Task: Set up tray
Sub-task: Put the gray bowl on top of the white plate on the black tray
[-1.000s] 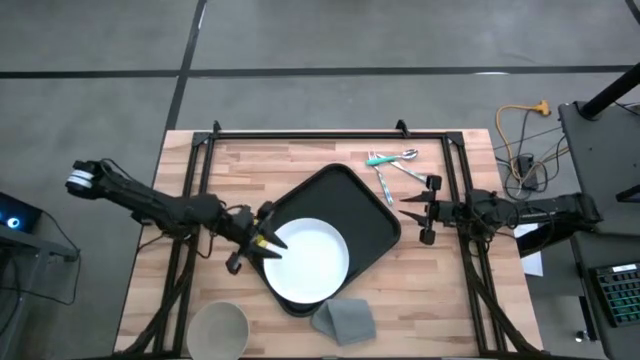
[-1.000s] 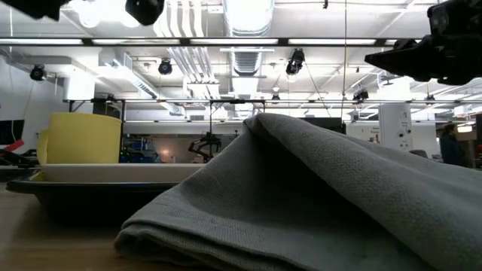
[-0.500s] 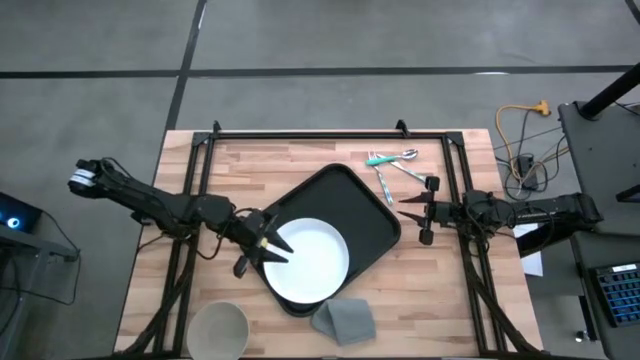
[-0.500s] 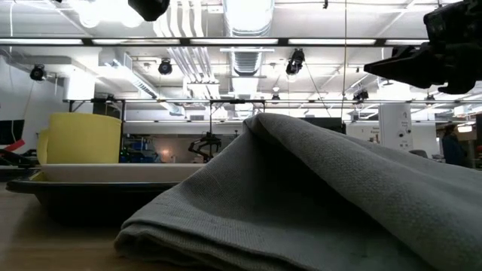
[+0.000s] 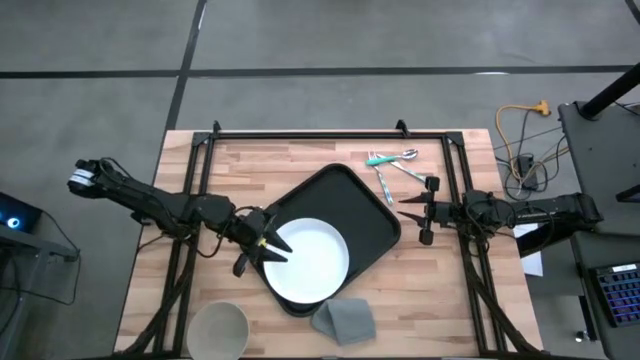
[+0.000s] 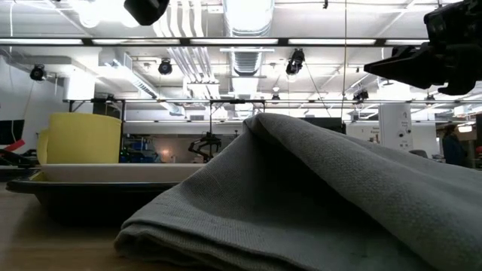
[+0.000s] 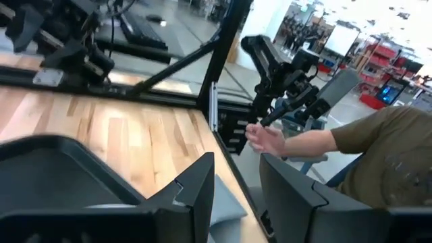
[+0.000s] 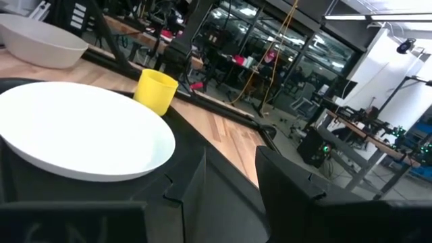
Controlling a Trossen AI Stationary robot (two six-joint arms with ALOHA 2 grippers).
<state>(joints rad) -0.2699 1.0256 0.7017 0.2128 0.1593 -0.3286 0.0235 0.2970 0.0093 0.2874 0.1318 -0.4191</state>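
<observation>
1. We find the tray (image 5: 350,215) lying askew at mid-counter (image 5: 300,160), with a white plate (image 5: 310,262) on it.
2. Left gripper (image 5: 268,247) hovers over the plate's edge, jaws apart, empty.
3. Right gripper (image 5: 408,211) sits just beside the tray's right edge, jaws apart (nothing held).
4. We read no clear writing anywhere.

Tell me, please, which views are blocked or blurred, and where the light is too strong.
Low view: the grey cloth lies close to the lens, soft, and hides most of the table; ceiling lights glare. Left wrist view: the person's hand is slightly blurred. High view: even light, the black tray clear.
</observation>
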